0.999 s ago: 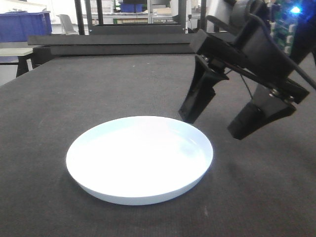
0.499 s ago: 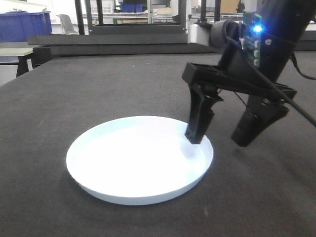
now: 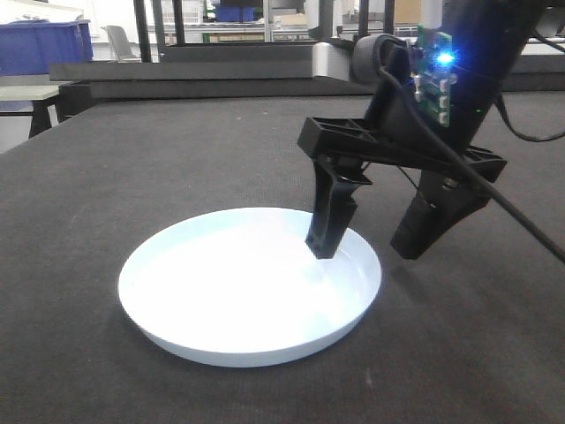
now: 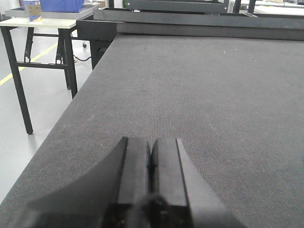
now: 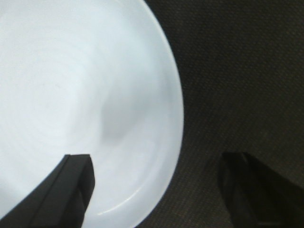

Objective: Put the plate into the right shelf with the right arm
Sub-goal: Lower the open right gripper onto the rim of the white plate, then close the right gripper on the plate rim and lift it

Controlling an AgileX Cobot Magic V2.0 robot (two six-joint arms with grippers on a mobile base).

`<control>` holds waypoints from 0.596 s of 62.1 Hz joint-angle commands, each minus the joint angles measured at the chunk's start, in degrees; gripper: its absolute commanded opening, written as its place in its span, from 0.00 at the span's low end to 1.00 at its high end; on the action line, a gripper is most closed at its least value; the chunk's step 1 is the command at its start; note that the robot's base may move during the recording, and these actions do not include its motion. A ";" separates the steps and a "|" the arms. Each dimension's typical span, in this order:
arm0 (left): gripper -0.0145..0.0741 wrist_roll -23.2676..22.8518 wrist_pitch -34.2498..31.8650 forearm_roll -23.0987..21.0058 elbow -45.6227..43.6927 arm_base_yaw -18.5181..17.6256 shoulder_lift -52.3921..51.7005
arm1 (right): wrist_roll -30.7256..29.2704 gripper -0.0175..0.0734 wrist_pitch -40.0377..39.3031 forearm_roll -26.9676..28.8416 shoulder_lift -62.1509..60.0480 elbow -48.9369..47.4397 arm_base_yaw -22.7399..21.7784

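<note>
The round pale-blue plate (image 3: 238, 283) lies flat on the dark table, and fills the left of the right wrist view as the plate (image 5: 71, 85). My right gripper (image 3: 366, 252) is open and straddles the plate's right rim. One finger (image 3: 331, 225) reaches down inside the plate; the other finger (image 3: 424, 225) hangs outside over the table. In the right wrist view the right gripper (image 5: 159, 164) shows the rim between its two fingertips. My left gripper (image 4: 151, 147) is shut, empty, above the table. The right shelf is out of view.
The dark textured table (image 3: 132, 159) runs back to black rails (image 3: 203, 79) at its far edge. A light table with black legs (image 4: 28, 57) stands on the floor to the left, with a blue bin (image 4: 61, 5) behind it. A blue crate (image 3: 44, 44) sits at the far left.
My right gripper has come down and moved left, from beside the plate to astride its right rim, with one finger now inside the plate. The plate has not moved.
</note>
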 commanded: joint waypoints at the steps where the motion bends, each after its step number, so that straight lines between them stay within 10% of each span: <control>1: 0.11 -0.16 -4.85 -0.35 0.57 0.05 -0.34 | 0.39 0.89 -1.95 0.56 -2.33 -1.82 0.01; 37: 0.11 -0.16 -4.85 -0.35 0.57 0.05 -0.34 | 2.37 0.59 -1.89 -0.97 0.06 -1.82 0.01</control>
